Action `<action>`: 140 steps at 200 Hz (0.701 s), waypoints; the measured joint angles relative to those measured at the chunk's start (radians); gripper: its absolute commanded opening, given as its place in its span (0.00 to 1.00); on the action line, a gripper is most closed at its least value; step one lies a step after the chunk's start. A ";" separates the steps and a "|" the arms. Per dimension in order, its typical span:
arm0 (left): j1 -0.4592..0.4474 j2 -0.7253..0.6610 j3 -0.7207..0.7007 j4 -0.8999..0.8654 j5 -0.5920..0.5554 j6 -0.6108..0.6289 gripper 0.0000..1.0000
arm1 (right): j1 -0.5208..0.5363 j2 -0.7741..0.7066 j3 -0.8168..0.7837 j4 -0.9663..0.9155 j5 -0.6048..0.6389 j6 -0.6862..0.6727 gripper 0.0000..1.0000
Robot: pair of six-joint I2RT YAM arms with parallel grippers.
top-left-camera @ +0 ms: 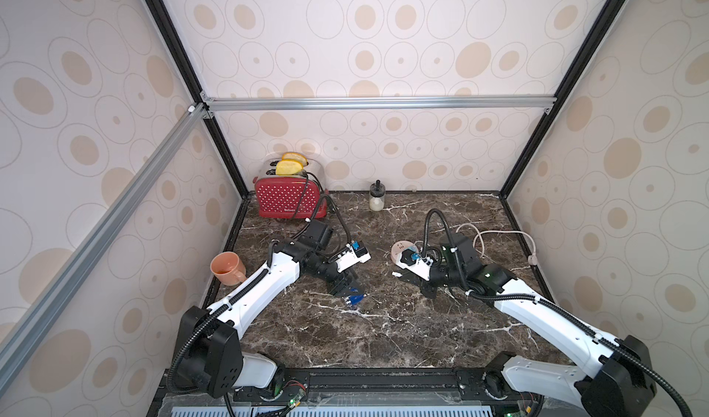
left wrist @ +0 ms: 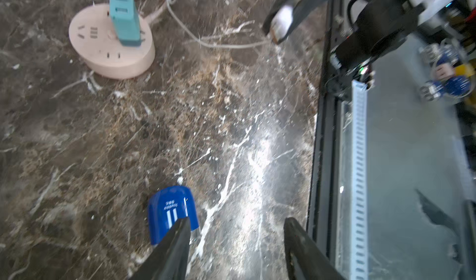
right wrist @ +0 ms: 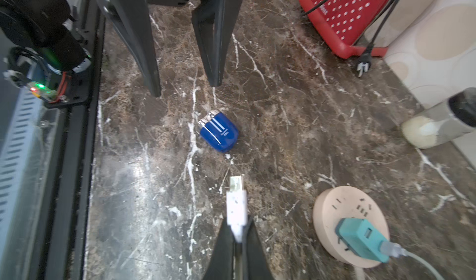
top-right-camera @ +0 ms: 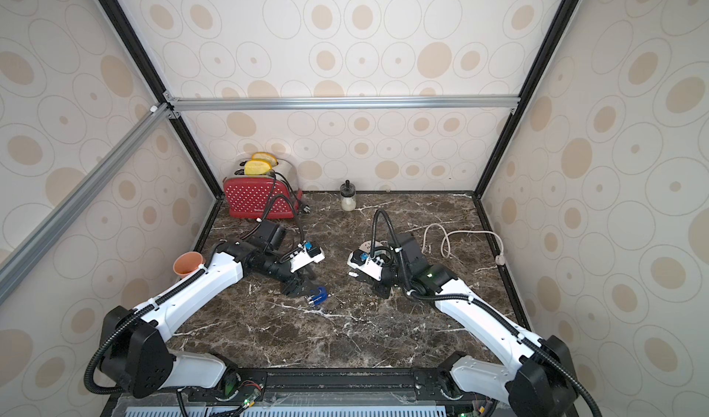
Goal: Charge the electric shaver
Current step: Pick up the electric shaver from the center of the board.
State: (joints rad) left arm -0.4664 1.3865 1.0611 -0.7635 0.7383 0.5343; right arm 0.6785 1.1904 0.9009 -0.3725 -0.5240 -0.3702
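Marble table (top-left-camera: 383,338): shaver (right wrist: 219,132) lies left of centre, just beside left gripper (right wrist: 185,85), whose 2 jaws stand apart; right gripper (right wrist: 238,229) is clamped on a white plug (right wrist: 236,206).

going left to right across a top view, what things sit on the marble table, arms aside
orange mug → red toaster → electric shaver → glass jar → pink power strip → white cord

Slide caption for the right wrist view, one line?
Right gripper pinches a white charging plug pointed at the electric shaver lying loose on the countertop near the open left gripper.
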 measured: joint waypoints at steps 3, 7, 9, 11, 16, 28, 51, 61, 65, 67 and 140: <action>-0.003 0.000 -0.008 0.003 -0.012 0.007 0.60 | 0.000 0.012 0.010 -0.011 -0.009 0.000 0.00; -0.010 0.000 -0.021 0.009 -0.032 0.021 0.60 | 0.000 0.027 0.021 -0.026 -0.022 0.000 0.00; -0.012 0.000 -0.025 0.011 -0.037 0.024 0.60 | 0.000 0.034 0.027 -0.033 -0.026 0.000 0.00; -0.018 0.002 -0.032 0.013 -0.047 0.034 0.60 | 0.000 0.040 0.031 -0.038 -0.029 0.000 0.00; -0.028 0.002 -0.044 0.016 -0.065 0.047 0.60 | 0.000 0.058 0.045 -0.056 -0.040 0.000 0.00; -0.060 0.011 -0.066 0.024 -0.110 0.076 0.60 | 0.000 0.090 0.066 -0.085 -0.056 0.000 0.00; -0.100 0.056 -0.087 0.054 -0.176 0.098 0.61 | 0.000 0.110 0.074 -0.129 -0.070 -0.001 0.00; -0.108 0.074 -0.094 0.074 -0.200 0.098 0.62 | 0.000 0.112 0.074 -0.142 -0.071 -0.001 0.00; -0.111 0.080 -0.097 0.081 -0.211 0.098 0.62 | -0.001 0.112 0.074 -0.145 -0.071 -0.002 0.00; -0.114 0.082 -0.100 0.087 -0.216 0.098 0.62 | -0.001 0.113 0.075 -0.146 -0.071 -0.002 0.00; -0.176 0.117 -0.163 0.239 -0.377 0.039 0.64 | -0.019 0.167 0.094 -0.190 -0.073 -0.001 0.00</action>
State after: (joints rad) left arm -0.6426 1.5032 0.8982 -0.5243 0.3611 0.5735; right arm 0.6594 1.3579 0.9951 -0.5625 -0.5972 -0.3714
